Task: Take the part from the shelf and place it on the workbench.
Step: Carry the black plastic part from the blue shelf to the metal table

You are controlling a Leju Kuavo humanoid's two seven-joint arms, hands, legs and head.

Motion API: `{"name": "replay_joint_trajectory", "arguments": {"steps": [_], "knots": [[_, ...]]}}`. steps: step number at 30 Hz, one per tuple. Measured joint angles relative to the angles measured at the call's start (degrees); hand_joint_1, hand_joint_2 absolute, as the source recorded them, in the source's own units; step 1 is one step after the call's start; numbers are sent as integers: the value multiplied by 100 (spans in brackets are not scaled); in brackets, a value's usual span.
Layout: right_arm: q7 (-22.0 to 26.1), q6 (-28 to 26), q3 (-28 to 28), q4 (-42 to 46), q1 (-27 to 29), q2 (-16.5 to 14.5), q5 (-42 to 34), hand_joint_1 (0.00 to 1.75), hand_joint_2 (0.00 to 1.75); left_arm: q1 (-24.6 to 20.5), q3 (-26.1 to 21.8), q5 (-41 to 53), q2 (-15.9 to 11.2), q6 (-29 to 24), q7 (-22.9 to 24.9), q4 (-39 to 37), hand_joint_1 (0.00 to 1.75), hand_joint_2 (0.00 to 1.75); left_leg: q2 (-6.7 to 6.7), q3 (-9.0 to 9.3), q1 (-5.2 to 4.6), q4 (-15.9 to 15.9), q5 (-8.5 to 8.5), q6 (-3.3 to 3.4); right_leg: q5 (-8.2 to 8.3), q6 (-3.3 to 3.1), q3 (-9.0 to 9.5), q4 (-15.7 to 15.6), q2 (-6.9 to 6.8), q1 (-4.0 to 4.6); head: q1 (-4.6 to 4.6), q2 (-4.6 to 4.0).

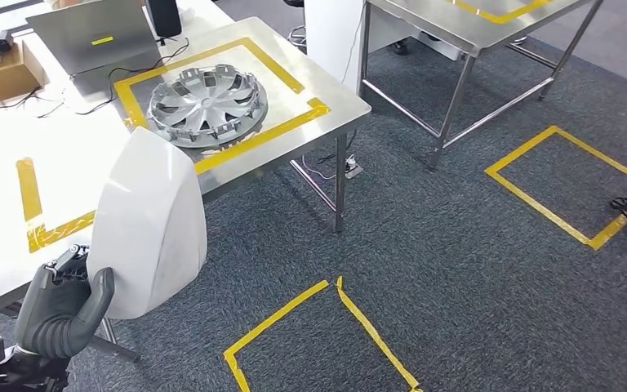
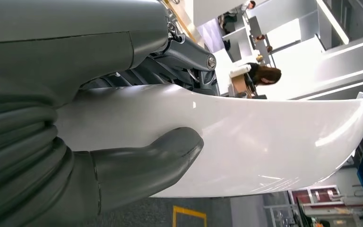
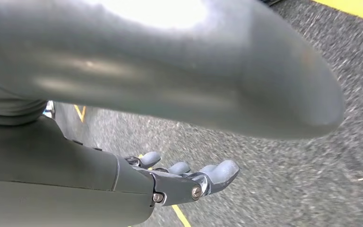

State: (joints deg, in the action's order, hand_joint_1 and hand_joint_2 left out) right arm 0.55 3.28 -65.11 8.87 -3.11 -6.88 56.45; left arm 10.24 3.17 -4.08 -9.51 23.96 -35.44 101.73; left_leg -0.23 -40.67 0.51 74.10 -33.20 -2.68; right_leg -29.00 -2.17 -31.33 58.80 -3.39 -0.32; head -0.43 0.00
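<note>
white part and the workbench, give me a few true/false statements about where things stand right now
1. The left robot hand holds the white part. True.
2. The white part already lies inside the yellow tape frame. False: it is in the robot hand, at the workbench edge.
3. A silver wheel cover lies inside that frame. True.
4. The right robot hand grips a tool. False: it holds nothing, fingers apart above the carpet.
5. A laptop stands behind the wheel cover. True.

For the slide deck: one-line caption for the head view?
Left hand holds white part beside the workbench, where a silver wheel cover lies inside yellow tape.
</note>
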Motion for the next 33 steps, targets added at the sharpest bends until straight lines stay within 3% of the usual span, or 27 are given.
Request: {"name": "replay_joint_trajectory", "arguments": {"steps": [2,4,5,7,8,10,11,12,13,14,15,16,18,20,22,23,25,27,29,30,31,33], "knots": [[-2,1,0,0,-13,-3,1,0,0,-12,0,0,-2,0,-1,-2,175,175,152,423,-32,-761,363,69,-18,-2,34,0,-141,21,1,0],[-3,2,0,0,-21,-13,-1,0,0,-52,1,-2,-8,1,-3,-11,175,175,364,765,-94,-1422,564,167,-43,30,60,5,-263,47,3,-1],[-4,3,0,0,-25,-17,-2,0,0,-77,2,-3,-15,3,-3,-19,175,175,411,814,-122,-1546,577,206,-51,54,67,6,-318,51,5,-1],[-9,7,0,0,-40,-28,-5,0,0,-113,2,-7,-28,10,-3,-38,175,175,290,799,-133,-1580,599,261,-61,113,86,-3,-419,51,5,-1],[-11,9,0,0,-52,-33,-7,0,0,-125,2,-9,-33,14,-2,-45,175,175,226,807,-117,-1608,625,287,-84,149,91,18,-363,43,8,0],[-11,13,0,0,-67,-39,-8,0,0,-171,3,-13,-35,19,1,-58,175,175,109,825,-64,-1662,685,341,-286,217,-28,313,-35,23,18,-1],[-13,12,0,0,-64,-34,-8,0,0,-199,3,-15,-34,21,3,-69,175,175,51,816,-48,-1669,701,355,-466,245,-179,642,158,4,26,-2],[-15,11,0,0,-55,-27,-8,0,0,-223,4,-16,-34,23,5,-84,175,175,-14,800,-38,-1666,711,364,-657,267,-370,1038,267,-8,33,-2],[-18,9,0,0,-45,-21,-8,0,0,-233,4,-16,-33,26,7,-100,175,175,-86,785,-29,-1659,717,362,-783,287,-546,1391,308,-20,39,-2],[-22,9,0,0,-38,-15,-8,0,0,-235,4,-16,-33,30,10,-117,175,175,-162,773,-21,-1647,721,355,-808,306,-655,1594,319,-35,40,-2],[-24,10,0,0,-35,-13,-8,0,0,-236,4,-17,-33,37,15,-133,175,175,-241,763,-8,-1628,723,341,-711,323,-655,1565,326,-53,40,-1],[-26,10,0,0,-35,-11,-7,0,0,-238,4,-20,-33,48,25,-145,175,175,-320,754,10,-1601,719,320,-522,342,-546,1315,351,-75,40,-1],[-32,14,0,-1,-36,-7,-5,0,0,-252,4,-36,-33,68,44,-157,175,175,-473,712,40,-1518,694,244,-168,390,-195,544,558,-123,49,0],[-36,24,0,-2,-39,-8,-2,0,0,-268,4,-55,-35,75,58,-158,175,175,-614,647,47,-1464,690,141,-64,375,-30,144,705,-140,60,-1],[-37,31,0,-2,-48,-10,2,0,0,-262,7,-62,-38,77,66,-161,175,175,-734,601,58,-1497,735,43,-58,280,-44,132,616,-124,61,-1],[-37,32,0,-2,-57,-10,3,0,0,-254,8,-63,-41,77,65,-164,175,175,-701,585,64,-1503,746,10,-39,230,-45,123,552,-119,60,-1],[-36,33,0,-2,-66,-10,3,0,0,-259,11,-66,-51,76,65,-172,175,175,-401,456,53,-1262,584,-30,-11,135,-53,101,417,-119,27,-1],[-36,33,0,-2,-47,-9,4,0,0,-275,14,-70,-55,76,66,-179,175,175,-74,154,41,-572,188,-48,-10,78,-70,97,272,-91,-6,-1],[-37,33,0,-2,-26,-9,8,0,0,-272,15,-73,-56,75,68,-193,175,175,-13,-111,42,69,-75,-52,-13,60,-85,99,115,-58,-9,-1],[-37,33,0,-2,-23,-9,9,0,0,-269,15,-73,-57,75,71,-199,175,175,-7,-106,38,120,-53,-38,-16,54,-85,99,37,-44,-10,-1],[-37,33,0,-2,-26,-10,10,0,0,-267,15,-73,-57,74,74,-202,175,175,12,25,29,-71,74,-11,-22,49,-77,100,-40,-29,-10,-1],[-36,33,0,-2,-33,-12,10,0,0,-268,15,-74,-61,74,80,-197,175,175,203,485,-27,-862,391,92,-40,50,-45,100,-182,-3,-9,-1]]}}
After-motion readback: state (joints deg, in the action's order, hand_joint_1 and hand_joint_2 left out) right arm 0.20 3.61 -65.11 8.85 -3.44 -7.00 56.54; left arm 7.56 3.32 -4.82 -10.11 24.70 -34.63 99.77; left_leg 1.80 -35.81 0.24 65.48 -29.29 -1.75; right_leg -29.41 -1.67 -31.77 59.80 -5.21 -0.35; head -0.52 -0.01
